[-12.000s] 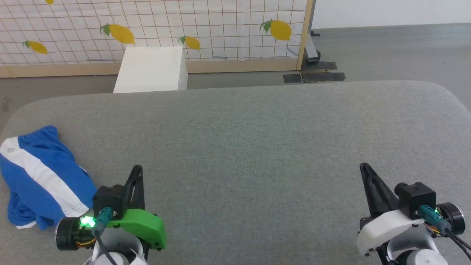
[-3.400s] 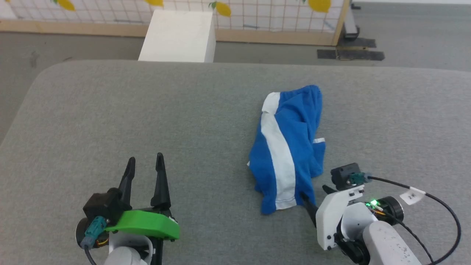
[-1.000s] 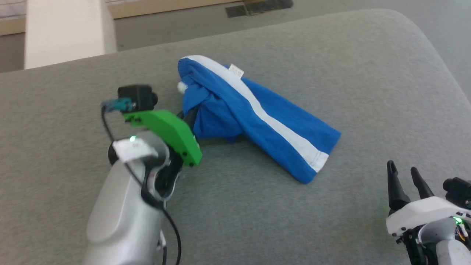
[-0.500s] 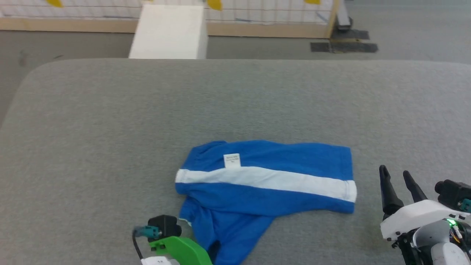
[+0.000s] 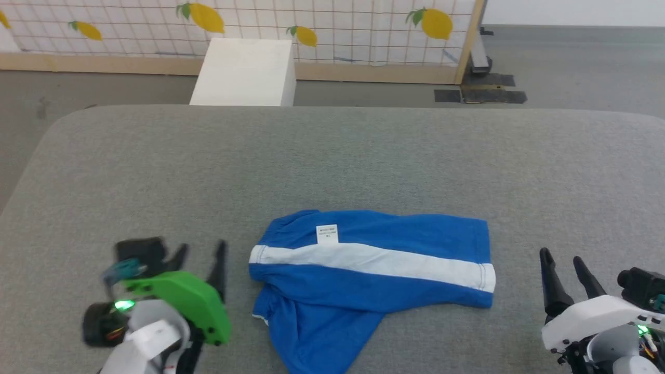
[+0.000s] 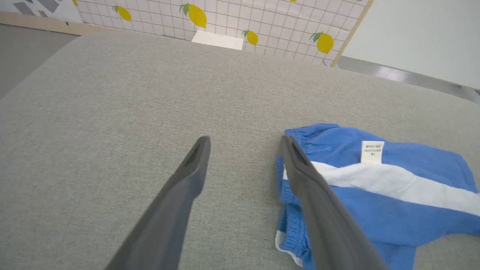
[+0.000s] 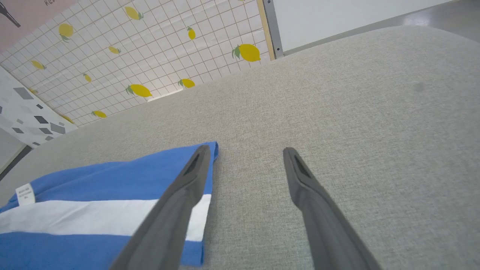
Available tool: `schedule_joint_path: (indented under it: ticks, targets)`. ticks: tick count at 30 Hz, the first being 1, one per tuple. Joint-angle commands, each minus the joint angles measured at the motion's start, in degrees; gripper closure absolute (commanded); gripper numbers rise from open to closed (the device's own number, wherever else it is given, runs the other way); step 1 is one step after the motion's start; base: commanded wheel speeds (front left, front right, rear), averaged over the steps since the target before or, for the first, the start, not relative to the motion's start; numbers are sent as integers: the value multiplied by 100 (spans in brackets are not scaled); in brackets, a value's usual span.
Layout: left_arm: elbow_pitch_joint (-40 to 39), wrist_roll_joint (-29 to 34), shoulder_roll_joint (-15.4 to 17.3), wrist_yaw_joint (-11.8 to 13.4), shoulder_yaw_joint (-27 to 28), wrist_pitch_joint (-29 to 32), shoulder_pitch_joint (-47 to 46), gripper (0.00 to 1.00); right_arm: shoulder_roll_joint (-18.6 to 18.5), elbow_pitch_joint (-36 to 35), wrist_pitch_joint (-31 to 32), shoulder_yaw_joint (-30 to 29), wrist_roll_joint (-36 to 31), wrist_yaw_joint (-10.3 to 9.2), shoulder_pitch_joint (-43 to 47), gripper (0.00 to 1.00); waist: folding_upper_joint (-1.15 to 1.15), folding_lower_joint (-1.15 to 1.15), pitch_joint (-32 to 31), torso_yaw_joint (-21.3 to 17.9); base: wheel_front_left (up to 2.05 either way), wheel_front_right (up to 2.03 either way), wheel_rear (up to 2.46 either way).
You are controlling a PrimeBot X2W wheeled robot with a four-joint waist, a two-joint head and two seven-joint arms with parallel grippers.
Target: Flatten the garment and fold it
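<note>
We work under bright, even, diffuse light. The bright blue, white-striped soft shorts (image 5: 363,291) cast only a thin, soft shadow on the grey fabric-covered counter (image 5: 332,156). In the head view, the left arm's dark jaws and green plastic wrist cover (image 5: 182,304) are smeared with blur. Both wrist views bow the counter's edges, and the jaws nearest the lens look soft.
</note>
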Motion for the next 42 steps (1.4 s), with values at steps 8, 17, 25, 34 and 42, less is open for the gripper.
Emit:
schedule_joint_path:
  ticks: [8,17,25,34,42]
  targets:
    - [613,-77,64,-222,-558,1429,-815,0,-4,-121,67,-11,-23,-9,-15,0,0,0,226,-247,0,0,0]
    - [1070,-173,-37,-176,-630,1742,-1156,0,-4,-159,69,-11,-39,-9,-100,0,0,0,396,-409,0,0,0]
    - [1112,-317,-125,-193,-615,1690,-1150,100,-4,-190,47,-67,-55,-9,-119,0,0,0,461,-376,0,0,0]
    - [514,-392,-269,-88,-599,1373,-830,100,-4,-657,1233,848,-521,-9,-98,0,0,0,541,-299,0,0,0]
    - [341,-428,-378,-82,-707,1297,-722,100,-4,-796,2620,1086,-1126,-9,-374,0,0,0,726,-199,0,0,0]
